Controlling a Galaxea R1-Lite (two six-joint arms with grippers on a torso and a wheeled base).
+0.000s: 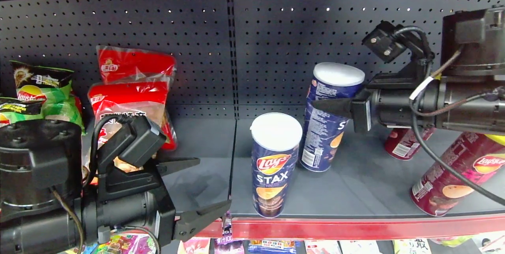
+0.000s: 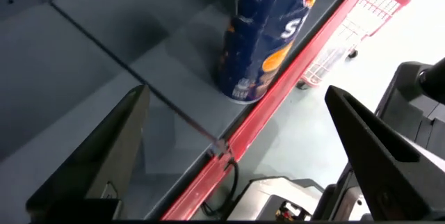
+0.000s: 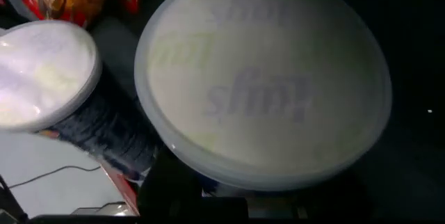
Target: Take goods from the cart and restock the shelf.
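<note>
**Setting the can down upright**

Seating looks like the step in hand: right gripper (image 1: pixel 329 102) is pinching the blue can (image 1: pixel 321 139) near its top. One finger lies across the front and the other is hidden behind, so the clamp is my read. The can's base is still off the shelf (image 1: pixel 355 191), towards the back, and its lid is about straight above it.

- Keep the top over the base when letting go. Released at a lean, it likely topples towards the maroon can (image 1: pixel 453 175) standing to the right.
- The upright blue can (image 1: pixel 276 163) stands just beside it, in front and near the red lip (image 1: pixel 355 226). Keep any sweep away from it, since a nudge could send it off the edge.
- Open only once the base sits flat, then back straight out.

Left gripper (image 1: pixel 215 182) is spread wide and empty, hanging at the shelf's front edge, left of the upright can. It's fine where it is.
</note>
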